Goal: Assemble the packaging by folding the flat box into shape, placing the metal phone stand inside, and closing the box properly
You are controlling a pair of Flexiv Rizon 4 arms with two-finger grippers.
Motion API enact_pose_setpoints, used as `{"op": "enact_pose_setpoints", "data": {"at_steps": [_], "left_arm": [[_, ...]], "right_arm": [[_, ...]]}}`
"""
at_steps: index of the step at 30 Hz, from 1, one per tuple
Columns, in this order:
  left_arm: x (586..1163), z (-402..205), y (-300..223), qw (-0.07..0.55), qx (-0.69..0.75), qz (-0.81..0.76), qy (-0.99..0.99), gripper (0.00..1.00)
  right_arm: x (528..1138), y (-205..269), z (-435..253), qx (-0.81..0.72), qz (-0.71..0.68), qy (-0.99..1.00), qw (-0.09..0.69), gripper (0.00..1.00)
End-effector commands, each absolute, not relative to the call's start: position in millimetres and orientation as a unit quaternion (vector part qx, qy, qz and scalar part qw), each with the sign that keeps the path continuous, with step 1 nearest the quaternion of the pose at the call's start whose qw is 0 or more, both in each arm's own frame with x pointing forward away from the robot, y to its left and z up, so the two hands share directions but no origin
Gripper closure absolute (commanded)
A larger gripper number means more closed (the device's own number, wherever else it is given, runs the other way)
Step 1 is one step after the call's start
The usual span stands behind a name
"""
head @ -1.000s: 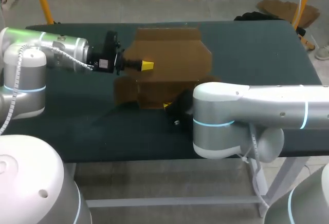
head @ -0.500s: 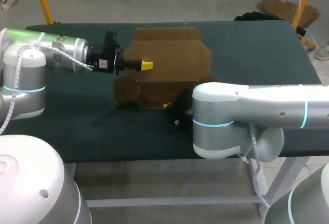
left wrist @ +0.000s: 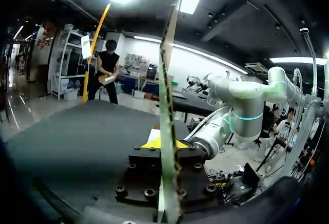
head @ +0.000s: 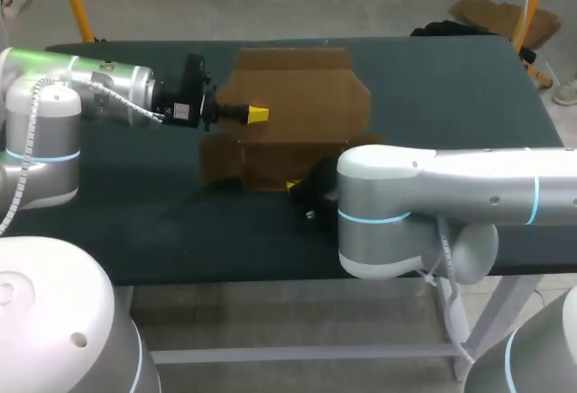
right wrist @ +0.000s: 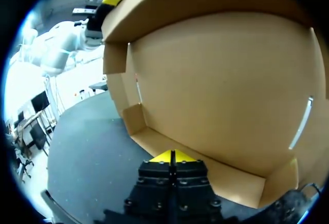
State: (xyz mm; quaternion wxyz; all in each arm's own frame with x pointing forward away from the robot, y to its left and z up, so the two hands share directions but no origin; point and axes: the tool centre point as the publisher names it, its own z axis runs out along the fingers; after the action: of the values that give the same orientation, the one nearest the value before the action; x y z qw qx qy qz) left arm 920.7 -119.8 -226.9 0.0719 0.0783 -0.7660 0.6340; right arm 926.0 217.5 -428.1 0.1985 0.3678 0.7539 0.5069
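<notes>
Plain brown cardboard box; dark green counter; black left pincer and right pincer, tips bright yellow; silver-white right arm, cyan band.

The head camera looks down from behind onto the bench. Both wrist cameras look along their fingers, very near the cardboard box, which all three share.

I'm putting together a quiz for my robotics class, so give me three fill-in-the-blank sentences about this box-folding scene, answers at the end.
1. The cardboard box on the table is ___ in colour.
2. An upright panel of the box stands edge-on, clamped in the ___ arm's jaws.
3. The fingertips are bright ___.
Missing words: brown; left; yellow.
</notes>
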Motion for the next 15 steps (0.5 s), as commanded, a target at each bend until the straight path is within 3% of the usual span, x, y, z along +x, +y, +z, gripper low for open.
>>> {"op": "enact_pose_setpoints", "data": {"at_steps": [1, 15], "left_arm": [[920.5, -230.2, -119.3, 0.072, 0.078, 0.634, -0.766, 1.0], [920.5, -230.2, -119.3, 0.072, 0.078, 0.634, -0.766, 1.0]], "right_arm": [[925.0, 221.2, -434.1, 0.368, 0.509, 0.751, 0.204, 1.0], [890.5, 212.4, -402.0, 0.35, 0.532, 0.738, 0.225, 1.0]]}}
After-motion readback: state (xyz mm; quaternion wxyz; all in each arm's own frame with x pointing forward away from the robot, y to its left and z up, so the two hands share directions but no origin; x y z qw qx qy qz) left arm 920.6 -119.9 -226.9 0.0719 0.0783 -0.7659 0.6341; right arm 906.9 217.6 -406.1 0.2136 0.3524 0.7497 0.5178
